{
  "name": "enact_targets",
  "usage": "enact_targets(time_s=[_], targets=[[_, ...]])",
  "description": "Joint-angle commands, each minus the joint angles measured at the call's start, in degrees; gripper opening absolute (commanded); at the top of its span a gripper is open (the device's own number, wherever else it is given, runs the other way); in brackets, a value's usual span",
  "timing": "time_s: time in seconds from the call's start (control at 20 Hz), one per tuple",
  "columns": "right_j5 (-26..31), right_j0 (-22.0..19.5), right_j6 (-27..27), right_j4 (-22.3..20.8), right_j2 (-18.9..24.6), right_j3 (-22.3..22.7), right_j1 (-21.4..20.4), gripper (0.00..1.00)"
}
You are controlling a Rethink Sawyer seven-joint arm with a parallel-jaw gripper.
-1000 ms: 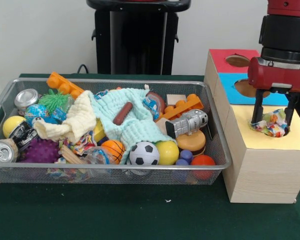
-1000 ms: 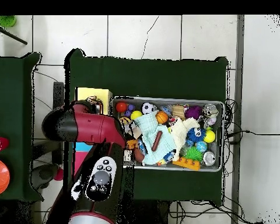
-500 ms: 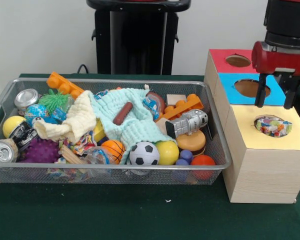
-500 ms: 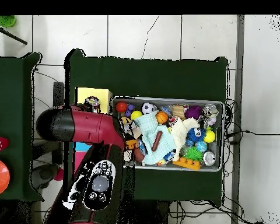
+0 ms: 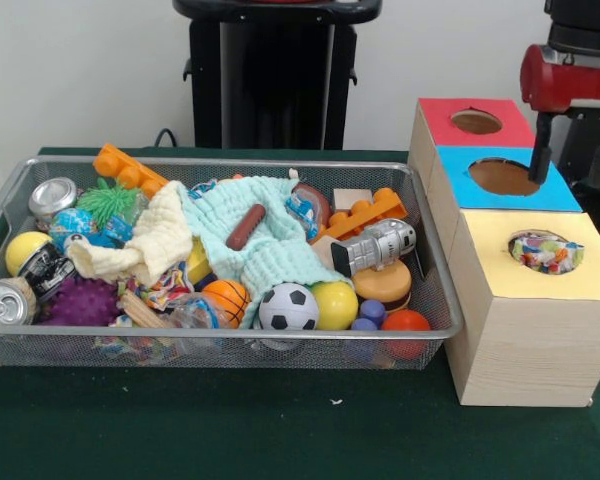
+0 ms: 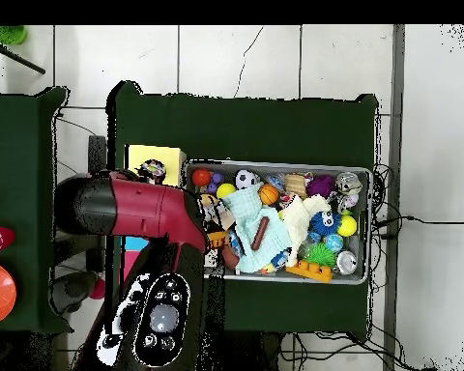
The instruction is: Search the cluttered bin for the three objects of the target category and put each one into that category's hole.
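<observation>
The wire mesh bin [image 5: 435, 262] fills the left and middle of the front view, packed with toys; it also shows in the overhead view [image 6: 363, 172]. One multicolour fabric piece [image 5: 546, 252] lies inside the round hole of the yellow-topped box [image 5: 510, 300]; it also shows in the overhead view [image 6: 153, 171]. A bright patterned scrap [image 5: 166, 291] peeks out under the pale-yellow cloth [image 5: 145, 243] in the bin. My gripper [image 5: 569, 172] hangs open and empty above the outer right side of the yellow-topped box, well clear of the yellow box's hole.
The mint-green cloth [image 5: 270, 240] with a brown sausage toy [image 5: 246, 227] covers the bin's middle. A soccer ball [image 5: 288, 307], a silver robot toy [image 5: 375, 246], cans [image 5: 5, 300] and orange bricks [image 5: 128, 167] lie around it. The red-topped box [image 5: 440, 118] stands behind the blue one.
My gripper let go of the multicolour fabric, which dropped into the yellow box's hole. The gripper then rose and moved slightly right, away from the bin.
</observation>
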Motion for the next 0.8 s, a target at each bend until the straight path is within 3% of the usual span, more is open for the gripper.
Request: enact_targets(time_s=[0.05, 0.2, 0.25, 0.4, 0.8], targets=[[5.96, -1.37, 9.68, -0.73, 2.96, 0.31, -0.51, 1.0], [3.55, -1.48, 8.71, -1.6, 2.89, 0.38, -0.41, 1.0], [4.1, -1.44, 8.6, -1.97, 2.75, 0.05, -0.17, 0.0], [0.32, -1.13, 9.84, -1.94, 1.9, -0.14, 0.19, 0.0], [-2.97, -0.88, 9.44, -3.29, 1.45, 0.1, 1.66, 0.0]])
